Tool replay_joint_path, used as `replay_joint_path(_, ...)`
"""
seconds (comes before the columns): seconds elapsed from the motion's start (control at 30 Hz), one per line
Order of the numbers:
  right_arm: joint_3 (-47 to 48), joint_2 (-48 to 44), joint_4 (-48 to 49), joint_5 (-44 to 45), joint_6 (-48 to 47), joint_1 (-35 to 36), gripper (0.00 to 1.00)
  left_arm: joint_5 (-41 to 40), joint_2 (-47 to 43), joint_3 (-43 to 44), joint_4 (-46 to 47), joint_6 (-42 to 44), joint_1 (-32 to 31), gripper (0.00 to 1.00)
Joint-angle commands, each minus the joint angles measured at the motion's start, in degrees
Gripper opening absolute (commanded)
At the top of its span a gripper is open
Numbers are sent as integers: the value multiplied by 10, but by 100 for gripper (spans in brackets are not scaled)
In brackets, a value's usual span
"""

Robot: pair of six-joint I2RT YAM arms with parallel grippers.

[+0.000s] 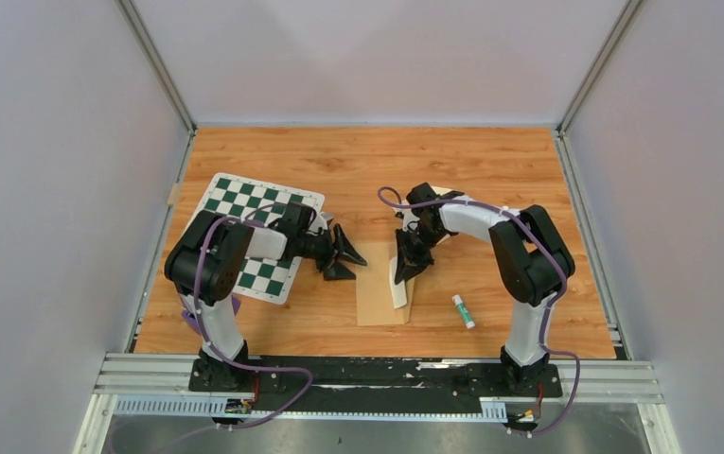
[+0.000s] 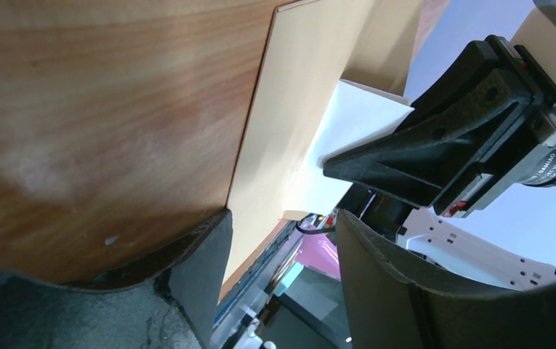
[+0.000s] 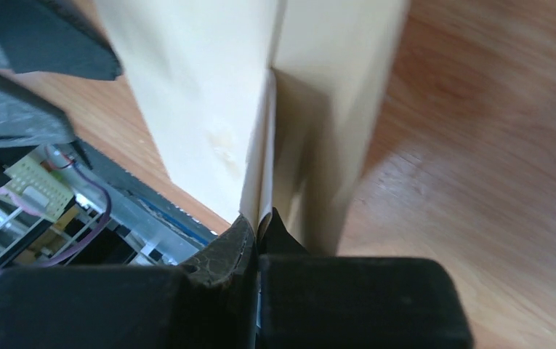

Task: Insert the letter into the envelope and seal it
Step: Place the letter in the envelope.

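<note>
Letter [image 1: 400, 291] is hanging outside the envelope [image 1: 377, 305], sealing is waiting; your right claw [image 1: 406, 273] is pinching it, left claw [image 1: 345, 264] standing spread.

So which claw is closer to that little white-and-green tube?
The right claw, just beyond and left of the tube, pinching the letter. The left claw sits farther left, open.

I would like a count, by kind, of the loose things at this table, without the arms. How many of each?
chess mat: 1
envelope: 1
letter: 1
glue stick: 1
purple item: 1
pale paper: at least 1
Total: at least 6
</note>
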Motion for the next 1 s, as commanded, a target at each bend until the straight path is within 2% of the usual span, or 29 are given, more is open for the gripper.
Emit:
replay_joint_path(0.0, 16, 7, 63, -93, 1, -1, 0, -119, 63, -17, -62, 52, -2, 64)
replay_joint_path(0.2, -13, 27, 98, -122, 3, -8, 0, -109, 73, -20, -40, 51, -2, 62)
replay_joint_path(0.27, -20, 28, 97, -111, -1, -19, 0, -114, 68, -15, -59, 67, 1, 61)
replay_joint_path(0.37, -21, 25, 81, -103, -17, -37, 0, -135, 45, -2, -141, 120, 12, 61)
replay_joint_path(0.43, -20, 22, 70, -107, -42, -41, 0, -155, 32, 11, -191, 152, 13, 63)
replay_joint_path(0.63, -67, 35, 109, -191, -70, -80, 0, -217, -10, -6, -234, 201, 14, 76)
replay_joint_path(0.7, -94, 39, 136, -219, -64, -102, 0, -232, -31, -24, -215, 208, 14, 80)
replay_joint_path(0.77, -107, 45, 156, -259, -67, -113, 0, -210, -33, -52, -157, 190, 14, 80)
replay_joint_path(0.8, -108, 51, 164, -276, -71, -114, 0, -177, -30, -62, -93, 167, 14, 80)
replay_joint_path(0.87, -104, 63, 178, -299, -72, -114, 0, -132, -12, -82, 1, 141, 13, 79)
replay_joint_path(0.97, -105, 78, 198, -333, -69, -118, 0, -94, 44, -74, 55, 131, 14, 76)
